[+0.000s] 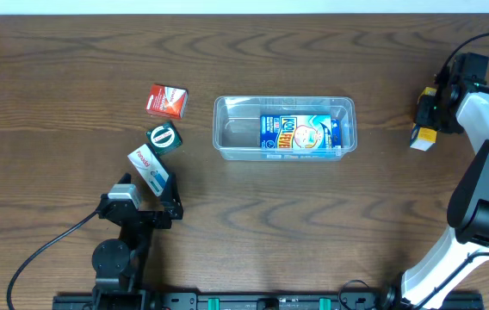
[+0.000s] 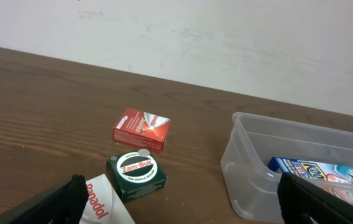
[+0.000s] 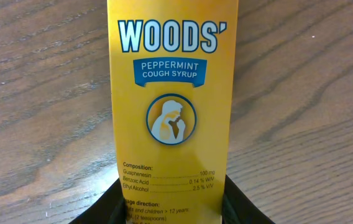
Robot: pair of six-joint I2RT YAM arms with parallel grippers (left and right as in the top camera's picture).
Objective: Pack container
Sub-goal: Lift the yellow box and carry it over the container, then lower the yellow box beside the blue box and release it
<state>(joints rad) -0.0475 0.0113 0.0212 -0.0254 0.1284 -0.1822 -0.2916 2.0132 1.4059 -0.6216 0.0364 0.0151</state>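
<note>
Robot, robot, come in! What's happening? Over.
Left tool open, empty. Right tool shut on yellow syrup box, right of container. Container holds one blue box. Nothing in the way.

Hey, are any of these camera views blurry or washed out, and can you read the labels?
Overhead: even light, sharp, faint glints on the container. Left wrist: green box crisp and readable, gripper fingers dark and soft. Right wrist: yellow box fills the frame, print sharp.
</note>
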